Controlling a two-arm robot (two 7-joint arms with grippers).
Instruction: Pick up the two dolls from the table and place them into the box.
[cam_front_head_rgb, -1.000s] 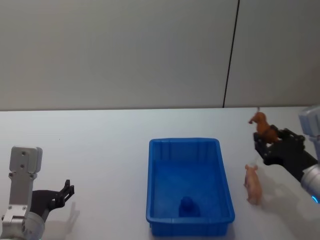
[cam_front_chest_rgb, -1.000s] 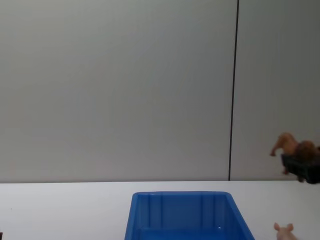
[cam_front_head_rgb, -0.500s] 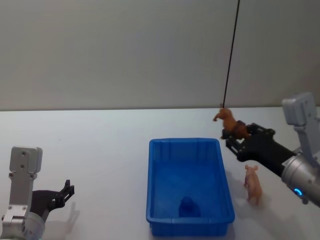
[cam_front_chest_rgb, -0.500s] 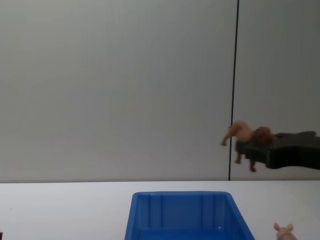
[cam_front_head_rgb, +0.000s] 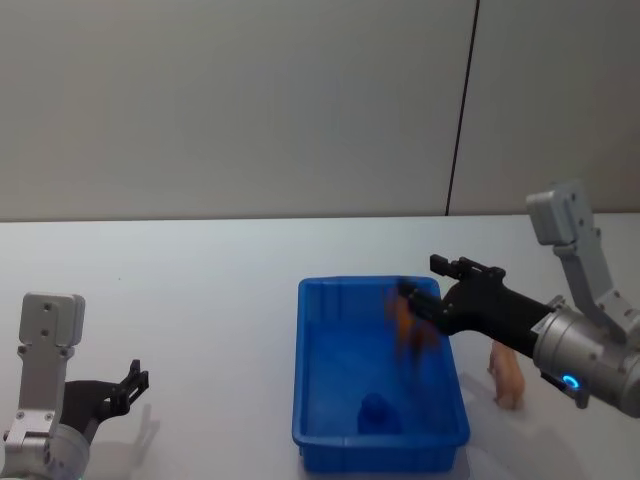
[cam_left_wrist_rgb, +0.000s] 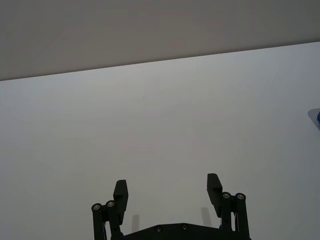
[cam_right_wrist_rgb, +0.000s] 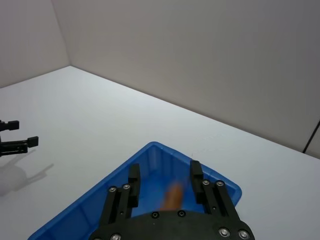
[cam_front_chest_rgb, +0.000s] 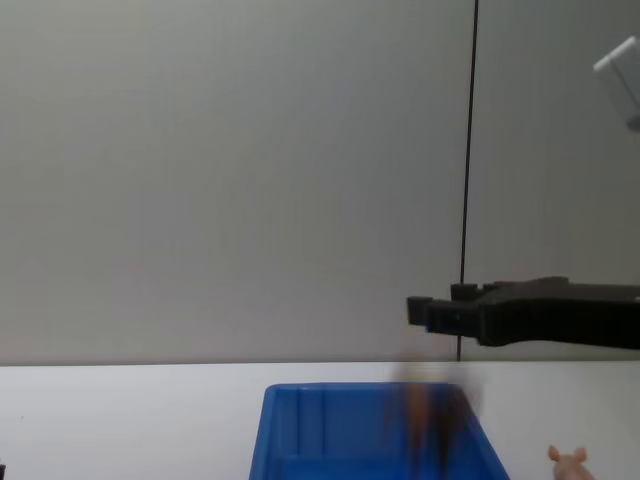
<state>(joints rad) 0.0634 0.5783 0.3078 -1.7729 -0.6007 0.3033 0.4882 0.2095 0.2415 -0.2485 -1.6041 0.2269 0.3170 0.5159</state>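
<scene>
1. Risk: the brown doll, a blurred streak that seems to be in free fall, may bounce out over the near right rim of the blue box.
2. The right gripper hangs over the box's far right corner, jaws apart and empty. The doll is just below its fingertips.
3. The pink pig doll stands on the table beside the box's right wall (the arm could topple it).
4. The left gripper is parked, spread open, at the table's near left corner.

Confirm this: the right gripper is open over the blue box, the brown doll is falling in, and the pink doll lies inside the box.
Wrong on the pink doll: the head view shows it standing on the table, right of the box, not inside it.
</scene>
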